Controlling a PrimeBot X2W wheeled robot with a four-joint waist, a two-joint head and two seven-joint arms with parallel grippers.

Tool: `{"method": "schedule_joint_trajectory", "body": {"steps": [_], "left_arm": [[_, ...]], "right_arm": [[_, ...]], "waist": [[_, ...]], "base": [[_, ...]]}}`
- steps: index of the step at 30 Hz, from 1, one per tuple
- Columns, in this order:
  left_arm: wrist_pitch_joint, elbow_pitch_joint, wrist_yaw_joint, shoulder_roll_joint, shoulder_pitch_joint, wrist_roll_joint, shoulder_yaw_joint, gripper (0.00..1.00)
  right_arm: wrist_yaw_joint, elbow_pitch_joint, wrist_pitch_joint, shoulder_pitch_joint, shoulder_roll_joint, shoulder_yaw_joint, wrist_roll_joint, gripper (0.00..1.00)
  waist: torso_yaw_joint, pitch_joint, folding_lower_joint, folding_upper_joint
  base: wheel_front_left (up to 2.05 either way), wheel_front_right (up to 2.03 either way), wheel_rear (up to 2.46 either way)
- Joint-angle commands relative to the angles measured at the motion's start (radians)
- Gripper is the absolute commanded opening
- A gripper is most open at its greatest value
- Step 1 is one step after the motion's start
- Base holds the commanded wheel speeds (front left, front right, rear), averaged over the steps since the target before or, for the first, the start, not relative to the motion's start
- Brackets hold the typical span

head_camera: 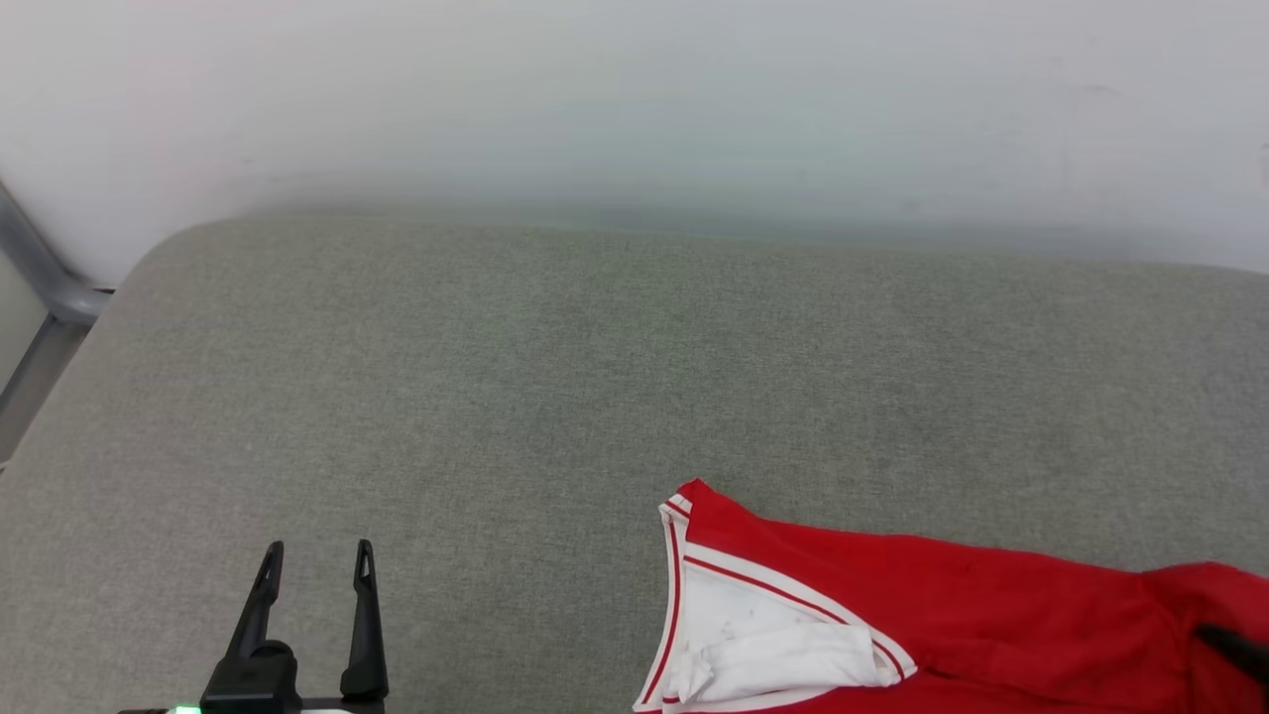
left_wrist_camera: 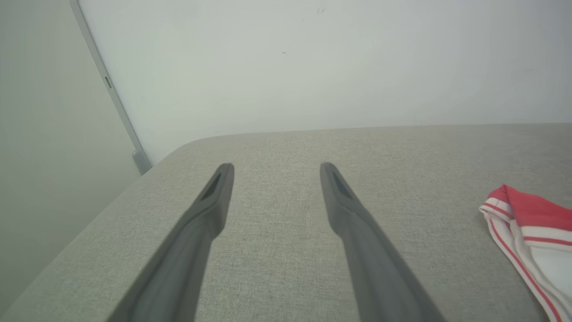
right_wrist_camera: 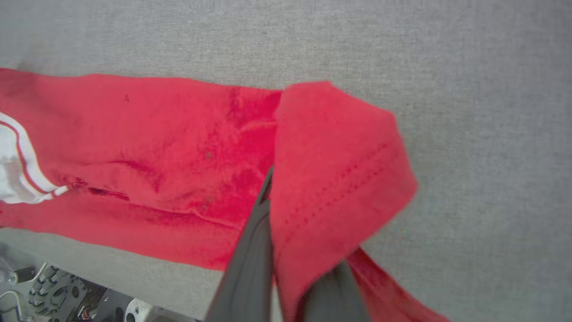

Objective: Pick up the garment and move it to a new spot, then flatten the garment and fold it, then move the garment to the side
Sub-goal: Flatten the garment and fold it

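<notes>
Lying along the near edge of the cushion point(head_camera: 595, 377), toward the right, the jersey point(head_camera: 942, 605) has one red fold raised; the right gripper point(right_wrist_camera: 279, 192) is clenched on that fold. The left gripper point(head_camera: 319, 547) hovers released, fingers spread, over the near-left part.

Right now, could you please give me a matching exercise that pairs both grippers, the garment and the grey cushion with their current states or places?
Column one:
1. left gripper
2. right gripper
3. garment
4. grey cushion

Column two:
A. shut on a fold of red cloth
B. lies at the near right of the head view, white trim towards the left
C. open, above bare grey fabric
D. runs back to the pale wall

Pairs: 1-C, 2-A, 3-B, 4-D.
</notes>
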Motion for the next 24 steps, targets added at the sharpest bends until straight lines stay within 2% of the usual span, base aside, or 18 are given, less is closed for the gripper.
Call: {"method": "schedule_joint_trajectory", "body": {"steps": [1, 6, 12, 18, 24], "left_arm": [[-0.004, 0.003, -0.004, -0.009, 0.015, 0.005, 0.005, 1.00], [-0.004, 0.006, -0.016, -0.019, 0.011, 0.014, 0.003, 1.00], [-0.005, 0.013, -0.029, -0.031, -0.006, 0.028, -0.009, 1.00], [-0.005, 0.018, -0.038, -0.040, -0.025, 0.033, -0.024, 1.00], [-0.005, 0.026, -0.047, -0.045, -0.050, 0.032, -0.025, 1.00]], "right_arm": [[-0.001, -0.058, 0.013, 0.023, 0.008, -0.008, 0.028, 0.00], [-0.001, -0.219, 0.057, 0.050, 0.039, -0.018, 0.070, 0.00], [-0.001, -0.338, 0.113, 0.017, 0.108, 0.010, 0.029, 0.00], [-0.001, -0.361, 0.158, -0.044, 0.190, 0.060, -0.044, 0.00], [-0.001, -0.334, 0.187, -0.132, 0.278, 0.142, -0.112, 0.00]], "waist": [[-0.005, -0.006, 0.0000, -0.0001], [-0.008, -0.010, 0.0000, -0.0001], [0.004, -0.003, 0.0000, -0.0001], [0.024, 0.011, 0.0000, -0.0001], [0.047, 0.032, 0.0000, -0.0001]], "base": [[0.00, 0.00, 0.00], [0.00, 0.00, 0.00], [0.00, 0.00, 0.00], [0.00, 0.00, 0.00], [0.00, 0.00, 0.00]]}}
